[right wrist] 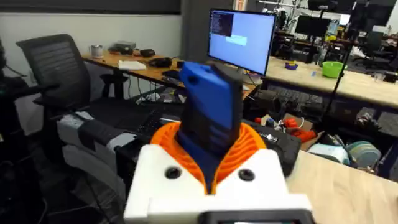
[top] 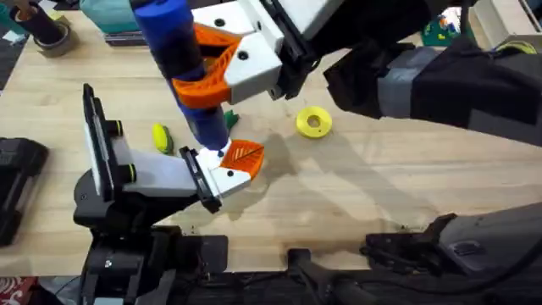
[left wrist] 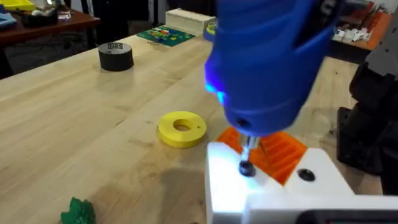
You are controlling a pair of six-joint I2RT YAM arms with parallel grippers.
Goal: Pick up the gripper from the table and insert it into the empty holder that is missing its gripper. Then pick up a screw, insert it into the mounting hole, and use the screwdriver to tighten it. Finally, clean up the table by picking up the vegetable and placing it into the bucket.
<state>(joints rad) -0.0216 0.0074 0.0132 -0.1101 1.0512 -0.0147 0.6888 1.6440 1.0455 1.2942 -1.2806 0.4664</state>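
1. right end effector (top: 222,69) clamps the blue screwdriver (top: 182,59) upright, so its bit bears straight down on the screw (left wrist: 246,168).
2. left end effector (top: 222,169): white holder (top: 227,176) carries the orange gripper (top: 246,154); opening cannot be told.
3. vegetable (left wrist: 78,211) lies on the surface (top: 381,178) beside it, awaiting cleanup.

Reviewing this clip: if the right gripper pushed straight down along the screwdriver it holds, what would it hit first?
Most likely the screw head in the white holder. The right gripper holds the blue screwdriver upright, and its bit appears seated on that screw beside the orange gripper, though exact contact is hard to confirm.
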